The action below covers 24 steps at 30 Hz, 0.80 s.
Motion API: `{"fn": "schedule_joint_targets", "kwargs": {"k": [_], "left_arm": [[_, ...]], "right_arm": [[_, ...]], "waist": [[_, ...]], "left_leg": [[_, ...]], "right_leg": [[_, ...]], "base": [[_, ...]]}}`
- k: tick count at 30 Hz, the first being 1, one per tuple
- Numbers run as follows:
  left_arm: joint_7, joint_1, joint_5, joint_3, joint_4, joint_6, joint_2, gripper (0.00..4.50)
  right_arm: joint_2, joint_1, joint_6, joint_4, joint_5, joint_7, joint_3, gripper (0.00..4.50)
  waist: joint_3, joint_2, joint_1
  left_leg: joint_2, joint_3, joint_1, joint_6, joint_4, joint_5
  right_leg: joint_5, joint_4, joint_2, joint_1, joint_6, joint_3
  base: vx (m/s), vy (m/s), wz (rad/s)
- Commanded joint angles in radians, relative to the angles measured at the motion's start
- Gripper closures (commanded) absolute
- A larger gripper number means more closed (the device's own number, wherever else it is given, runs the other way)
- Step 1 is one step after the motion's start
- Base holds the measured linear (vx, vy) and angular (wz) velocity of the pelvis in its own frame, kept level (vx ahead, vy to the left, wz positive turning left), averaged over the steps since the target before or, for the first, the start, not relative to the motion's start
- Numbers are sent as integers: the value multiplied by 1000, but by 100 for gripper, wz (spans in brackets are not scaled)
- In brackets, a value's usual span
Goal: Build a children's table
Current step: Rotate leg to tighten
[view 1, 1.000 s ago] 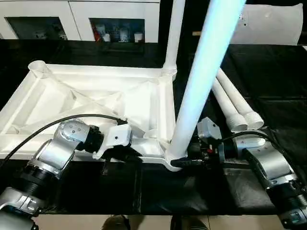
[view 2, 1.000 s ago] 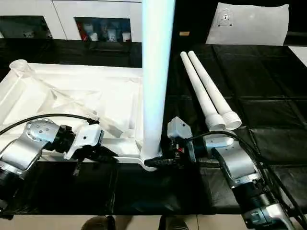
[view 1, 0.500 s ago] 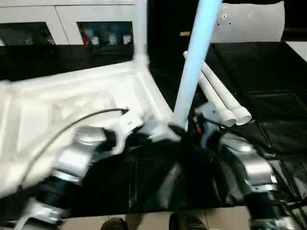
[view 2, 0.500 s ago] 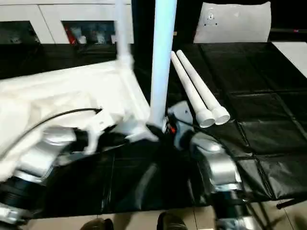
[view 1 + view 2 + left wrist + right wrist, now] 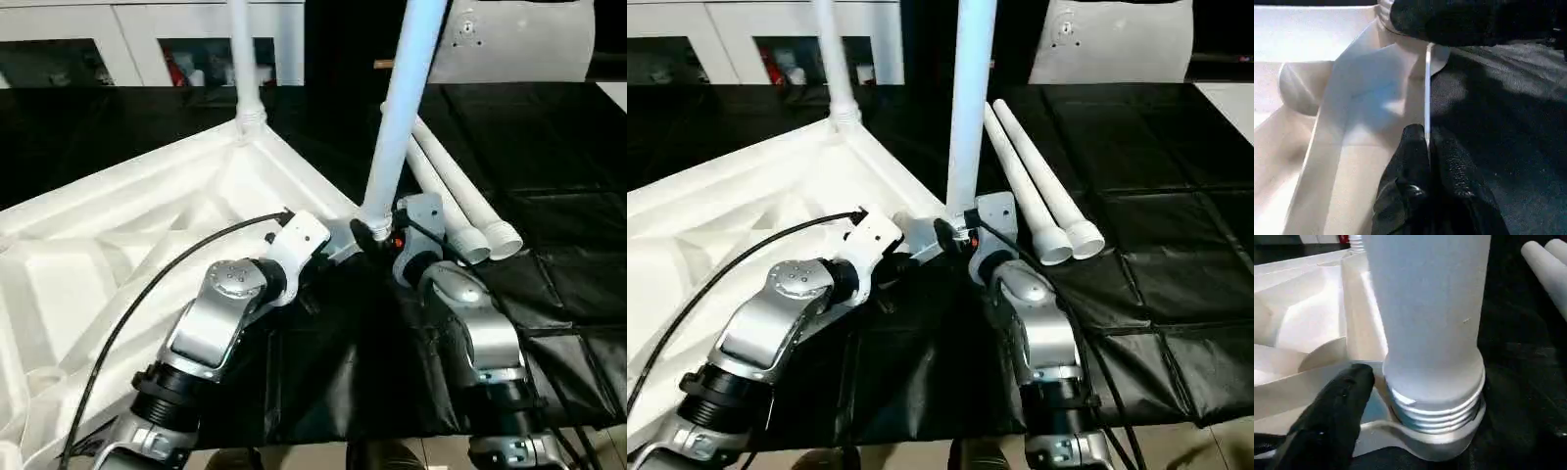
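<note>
White table top (image 5: 118, 245) lies upside down on a black-covered bench (image 5: 549, 176), ribbed underside up, turned at an angle with one corner pointing toward the robot. White cabinet (image 5: 127, 39) with dark glass fronts stands behind the bench. A pale sheet (image 5: 1117, 39) lies at the far right of the bench.

Two legs stand upright in the top: a far leg (image 5: 245, 69) at the far corner, and a near leg (image 5: 397, 117) in the near corner socket (image 5: 1435, 431). Two spare legs (image 5: 1038, 186) lie side by side on the black cover just right of the near leg, apart from the top.

Head views show both silver forearms meeting at the near corner. Left pincer (image 5: 1425, 161) is clenched on the thin rim of the top, just beside the socket; the left wrist view shows the rim edge running between the black fingers (image 5: 1405, 171). Right pincer (image 5: 377, 238) sits at the base of the near leg. The right wrist view shows the leg's threaded end seated in the socket with several threads visible, one black finger (image 5: 1327, 421) beside it and not touching the leg. I cannot tell whether the right pincer is released or gripping.
</note>
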Motion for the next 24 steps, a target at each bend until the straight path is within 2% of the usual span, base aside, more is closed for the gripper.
{"fn": "schedule_joint_targets", "kwargs": {"k": [1, 2, 4, 5, 8, 10, 11, 14, 16, 17, 19, 24], "left_arm": [[-31, -16, -13, -18, -17, -34, 11, 450], [-49, -14, -16, -18, -13, -48, 28, 450], [-120, -6, -29, -15, 6, -106, 95, 450], [-147, -4, -34, -14, 15, -126, 120, 450], [-225, 0, -53, -16, 36, -191, 180, 450], [-317, 5, -78, -20, 53, -258, 236, 450], [-342, 4, -79, -24, 62, -284, 254, 450], [-442, 2, -92, -36, 96, -378, 314, 450], [-452, 1, -96, -38, 100, -388, 318, 450], [-524, -1, -129, -40, 117, -432, 345, 450], [-612, -7, -167, -46, 130, -461, 371, 450], [-736, -26, -186, -74, 173, -519, 406, 450]], "right_arm": [[6, 18, 11, -8, 49, 90, 80, 42], [-10, 20, 5, -15, 54, 110, 76, 21], [-83, 27, -19, -43, 72, 196, 61, 17], [-112, 29, -25, -52, 80, 231, 55, 12], [-188, 33, -57, -64, 92, 324, 50, 5], [-269, 41, -90, -76, 105, 436, 58, 5], [-294, 44, -99, -80, 111, 476, 62, 5], [-384, 50, -124, -85, 126, 610, 86, 5], [-392, 50, -127, -84, 127, 621, 89, 5], [-440, 48, -141, -81, 135, 694, 110, 5], [-475, 38, -155, -71, 146, 773, 137, 5], [-489, 5, -212, -10, 146, 870, 181, 5]], "waist": [[-58, -2, 2], [-57, -1, 1], [-59, -1, 3], [-62, 0, 3], [-68, 3, 6], [-70, 0, 10], [-68, 2, 14], [-63, 0, 17], [-62, 1, 18], [-62, 0, 20], [-63, -2, 22], [-66, -1, 29]], "left_leg": [[32, -9, -5, 76, -57, -107], [33, -8, -5, 77, -57, -106], [33, -8, -3, 84, -55, -99], [32, -8, -6, 93, -52, -82], [34, -5, -6, 119, -46, -33], [33, -5, -7, 132, -41, -24], [34, -4, -4, 143, -40, -29], [37, -3, -3, 133, -43, -82], [39, -3, -2, 123, -44, -96], [37, -4, -2, 118, -44, -111], [38, -3, -1, 115, -44, -110], [42, -1, 1, 120, -42, -88]], "right_leg": [[-183, -67, -67, 60, -195, 45], [-178, -67, -67, 59, -200, 45], [-159, -66, -66, 63, -206, 45], [-120, -60, -67, 66, -213, 45], [-16, -48, -64, 65, -243, 44], [29, -40, -64, 67, -259, 45], [36, -41, -62, 63, -267, 44], [-50, -47, -66, 62, -269, 44], [-82, -49, -68, 60, -263, 46], [-112, -52, -68, 59, -260, 44], [-121, -49, -69, 60, -257, 46], [-89, -43, -69, 57, -274, 45]], "base": [[0, 0, 0], [0, 0, 0], [0, 0, 0], [0, 0, 0], [0, 0, 0], [0, 0, 0], [0, 0, 0], [0, 0, 0], [0, 0, 0], [0, 0, 0], [0, 0, 0], [0, 0, 0]]}}
